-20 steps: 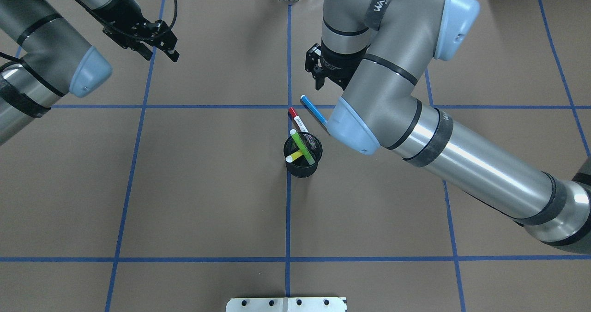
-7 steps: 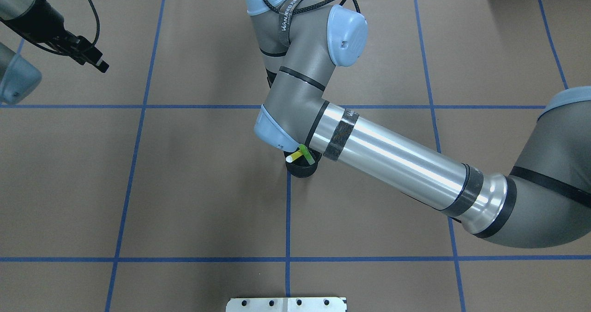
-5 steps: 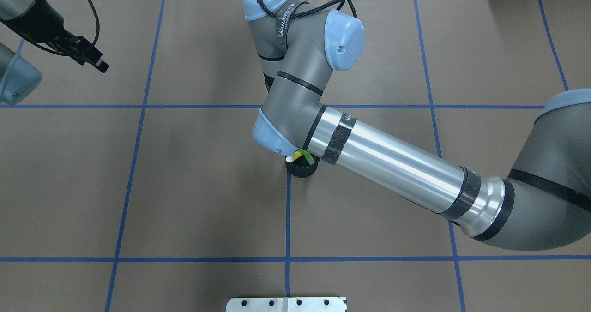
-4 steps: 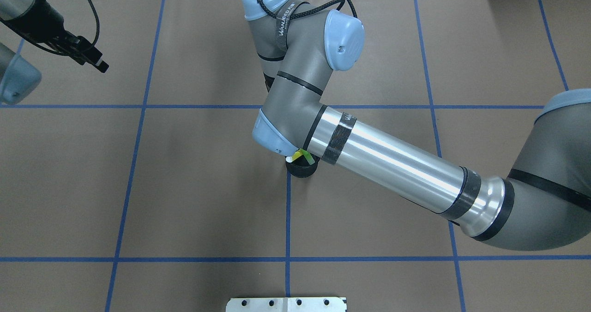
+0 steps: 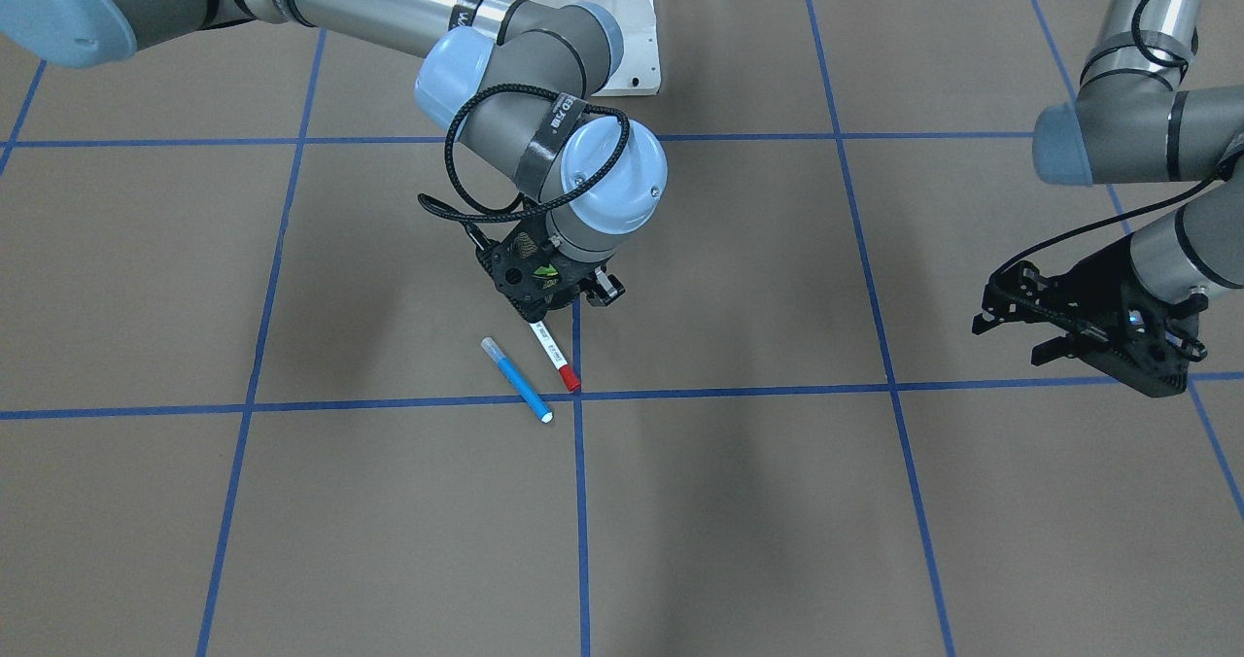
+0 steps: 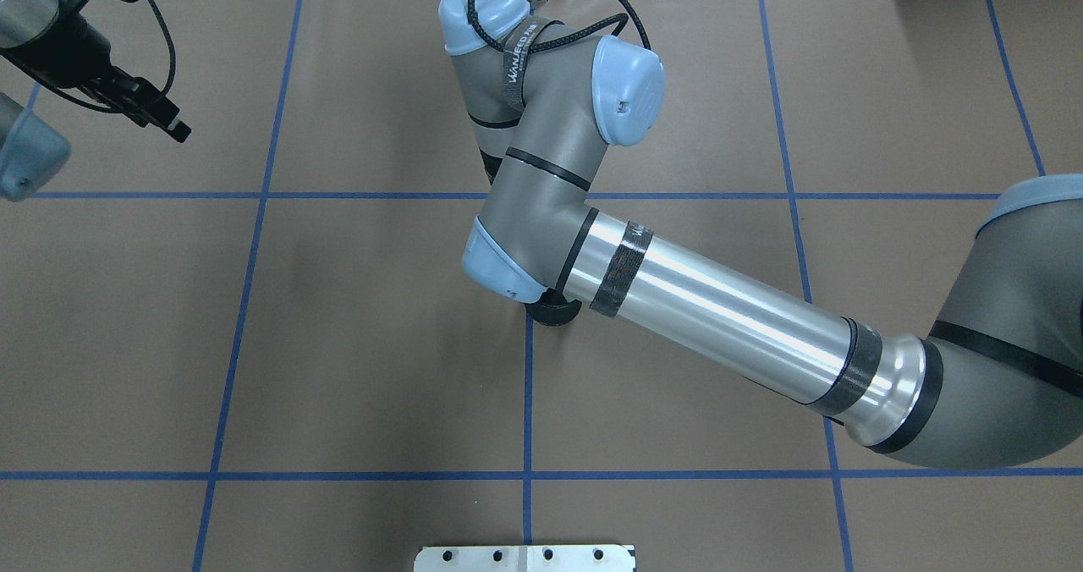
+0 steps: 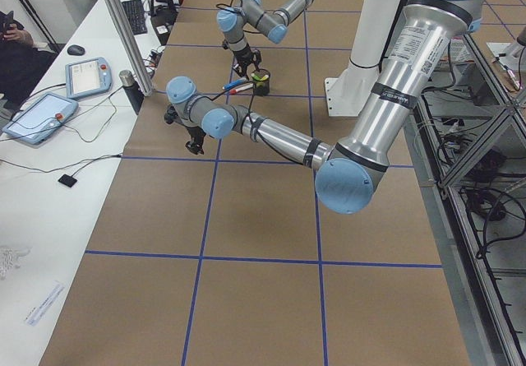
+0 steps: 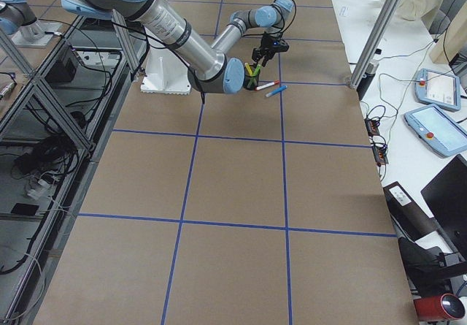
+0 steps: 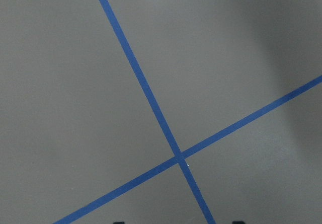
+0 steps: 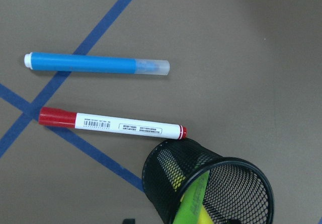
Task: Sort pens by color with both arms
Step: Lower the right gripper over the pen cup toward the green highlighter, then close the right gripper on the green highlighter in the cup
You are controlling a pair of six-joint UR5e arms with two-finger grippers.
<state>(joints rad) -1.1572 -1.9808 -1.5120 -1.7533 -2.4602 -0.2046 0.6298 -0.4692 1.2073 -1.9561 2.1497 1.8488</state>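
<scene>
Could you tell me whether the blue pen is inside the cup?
No, the blue pen lies flat outside the cup, beside the red pen.

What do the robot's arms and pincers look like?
The right arm and left arm are tubes, grey and polished silver, with black rings and light blue joint caps. A black cable loops by a lettered black strap on the right one. The left pincer and right pincer are black skeletal frames.

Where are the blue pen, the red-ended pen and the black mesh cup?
blue pen (image 10: 83, 63): right wrist view, on its blue barrel.
red-ended pen (image 10: 121, 127): right wrist view, on its white labelled barrel.
black mesh cup (image 10: 160, 176): right wrist view, on its mesh wall.
</scene>
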